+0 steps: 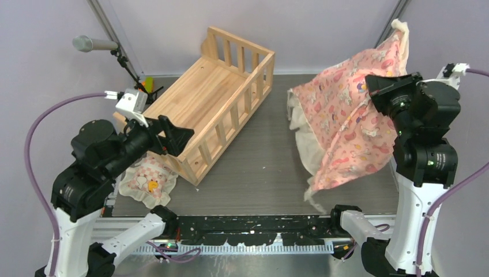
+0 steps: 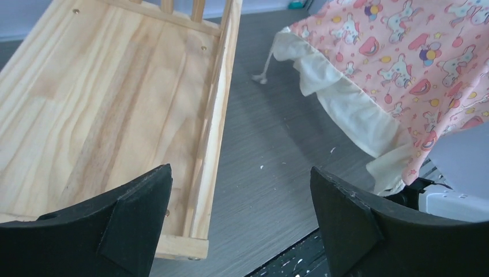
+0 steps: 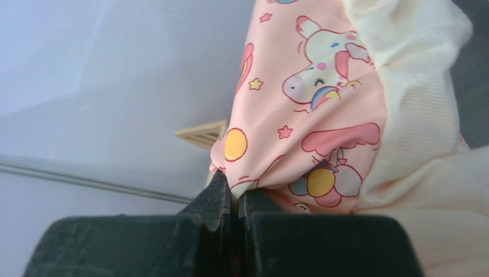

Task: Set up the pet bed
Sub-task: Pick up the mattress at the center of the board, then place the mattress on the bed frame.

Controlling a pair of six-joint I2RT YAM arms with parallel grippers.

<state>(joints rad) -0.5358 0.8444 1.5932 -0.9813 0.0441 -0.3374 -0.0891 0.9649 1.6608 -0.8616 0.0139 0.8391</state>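
Pet bed (image 1: pixel 196 95): pale wood frame with slatted rails, upright on the bench (image 1: pixel 259 173), set at an angle. Its plank base faces up, with wood grain showing in the left wrist view.

Left jaws: released, spread wide, grasping nothing. They hang high above the bed's near short end. The left wrist view looks past both fingers (image 2: pixel 132 219) along the bed's right-hand rail.

Right jaws: clenched on a fold of the pink printed cushion (image 1: pixel 352 127). The right wrist view shows the fabric pinched between the two tips, with the cream frill beside the pinch.

Cushion: lifted to the right of the bed and well apart from it, with grey bench between the two. It drapes down from the pinched edge, one frilled corner standing up at the rear. Cannot tell whether the lower frill touches the bench.

Small frilled pillow (image 1: pixel 149 183): flat on the bench, just beside the bed's near corner, partly under the left arm (image 1: pixel 98 156).
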